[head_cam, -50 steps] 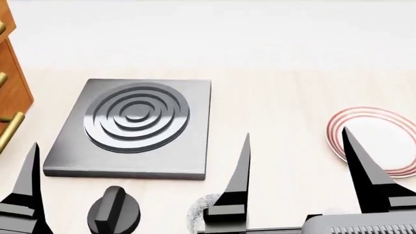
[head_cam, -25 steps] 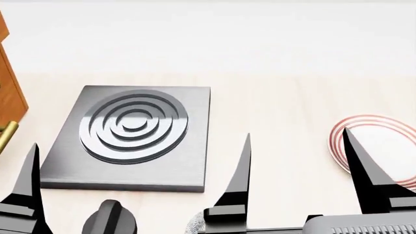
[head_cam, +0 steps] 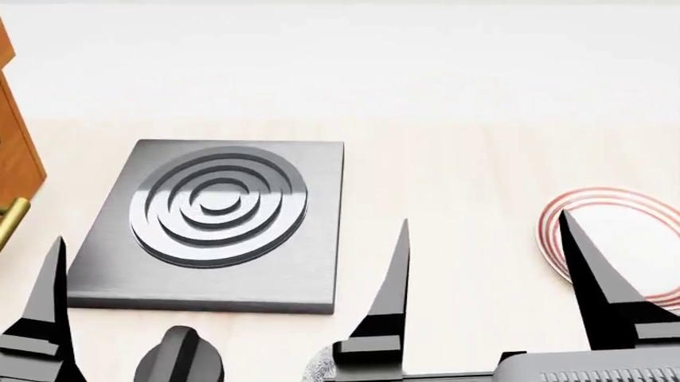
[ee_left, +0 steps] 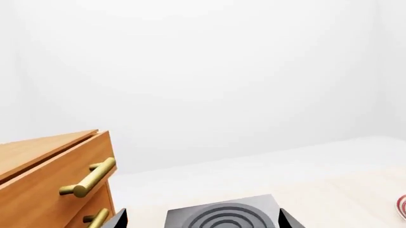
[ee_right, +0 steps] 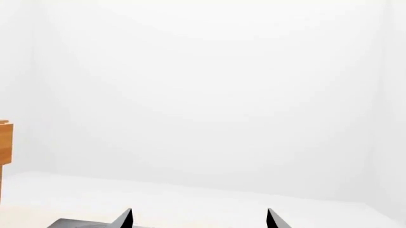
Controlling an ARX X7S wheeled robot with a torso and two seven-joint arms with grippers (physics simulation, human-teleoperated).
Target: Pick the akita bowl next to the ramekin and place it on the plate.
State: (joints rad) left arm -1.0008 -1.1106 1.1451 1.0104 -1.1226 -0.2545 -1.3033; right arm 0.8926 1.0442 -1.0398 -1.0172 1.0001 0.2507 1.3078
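Right gripper (head_cam: pixel 483 298): two black pointed fingers stand well apart in the head view, nothing between them, raised above the pale wooden counter (head_cam: pixel 467 183). In the right wrist view only its two tips (ee_right: pixel 125 217) show, spread, pointing out over the counter toward a blank white wall.

Left gripper (ee_left: pixel 201 219): the left wrist view shows its two tips spread wide with nothing held; in the head view only one of its fingers (head_cam: pixel 48 298) shows at the frame's left edge.

Wooden drawer cabinet (ee_left: pixel 44 183) with brass handles stands at the counter's left end.

Grey square burner plate (head_cam: pixel 212 223) with concentric rings lies on the counter, ahead of both grippers and left of centre. A black knob (head_cam: pixel 181 358) sits just in front of it.

The plate (head_cam: pixel 627 239), red-ringed, lies to the right, partly hidden behind the right gripper's outer finger.

The akita bowl (head_cam: pixel 324 364): only a patterned sliver shows at the bottom edge, low beside the right gripper's inner finger, not between the fingers. Contact cannot be judged.
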